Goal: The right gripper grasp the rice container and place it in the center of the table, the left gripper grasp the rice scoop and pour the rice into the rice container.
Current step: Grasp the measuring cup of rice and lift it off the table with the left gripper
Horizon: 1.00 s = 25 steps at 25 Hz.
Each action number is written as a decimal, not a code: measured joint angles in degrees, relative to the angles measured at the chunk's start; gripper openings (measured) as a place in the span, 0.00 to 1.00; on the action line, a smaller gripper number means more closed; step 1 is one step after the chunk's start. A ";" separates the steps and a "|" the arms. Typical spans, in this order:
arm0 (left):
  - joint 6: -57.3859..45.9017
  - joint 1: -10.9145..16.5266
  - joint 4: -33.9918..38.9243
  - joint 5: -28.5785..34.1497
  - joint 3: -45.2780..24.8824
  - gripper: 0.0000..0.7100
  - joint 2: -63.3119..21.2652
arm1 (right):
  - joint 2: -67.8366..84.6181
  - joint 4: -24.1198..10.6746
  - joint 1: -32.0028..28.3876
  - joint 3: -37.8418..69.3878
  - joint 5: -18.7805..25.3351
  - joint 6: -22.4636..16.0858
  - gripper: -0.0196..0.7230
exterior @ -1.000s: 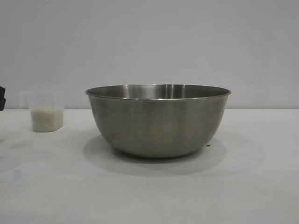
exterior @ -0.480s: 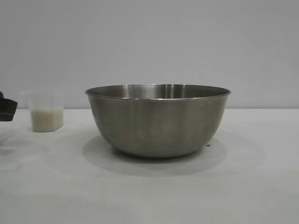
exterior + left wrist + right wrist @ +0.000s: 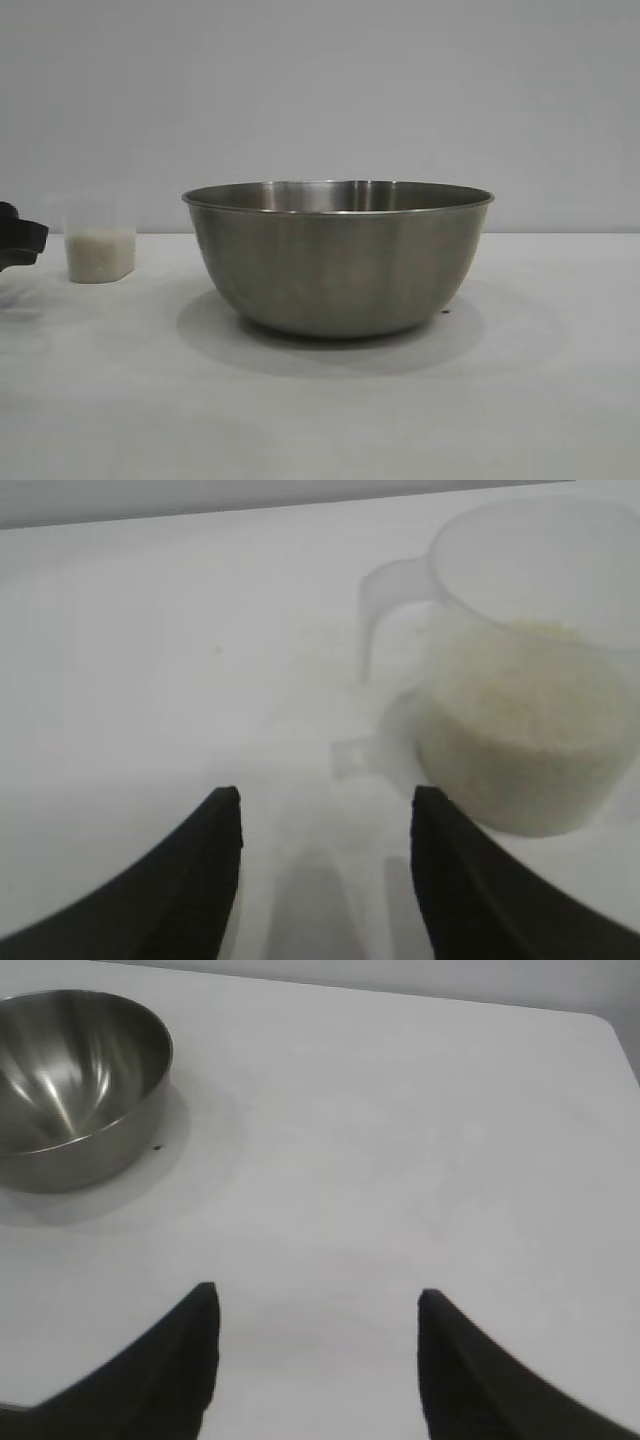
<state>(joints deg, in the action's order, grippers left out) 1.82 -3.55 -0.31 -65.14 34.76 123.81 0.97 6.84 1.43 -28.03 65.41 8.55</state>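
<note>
The rice container (image 3: pixel 338 258) stands at the centre of the table (image 3: pixel 320 420), empty; the rice scoop (image 3: pixel 98 240), part-filled with rice (image 3: pixel 100 255), stands upright at far left; the left gripper (image 3: pixel 325 810), jaws parted and holding nothing, lies just left of the scoop, whose handle (image 3: pixel 385 605) faces it but sits off to one side of the gap; the right gripper (image 3: pixel 318 1300) hangs open over bare table, the farther arm.

Brushed stainless-steel rice container (image 3: pixel 338 258) with a glossy, mirror-like interior; translucent, frosted plastic rice scoop (image 3: pixel 520 670), just ahead of the left gripper's (image 3: pixel 327 815) matt black fingers, holding grainy white rice (image 3: pixel 525 725); matt white table (image 3: pixel 320 410).
</note>
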 joint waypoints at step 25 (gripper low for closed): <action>-0.68 2.44 3.57 0.01 6.42 0.46 4.24 | 0.00 0.00 0.00 0.00 0.00 0.00 0.54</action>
<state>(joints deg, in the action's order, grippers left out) 1.14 -1.11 3.26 -65.13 41.19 128.05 0.97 6.84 1.43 -28.03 65.41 8.55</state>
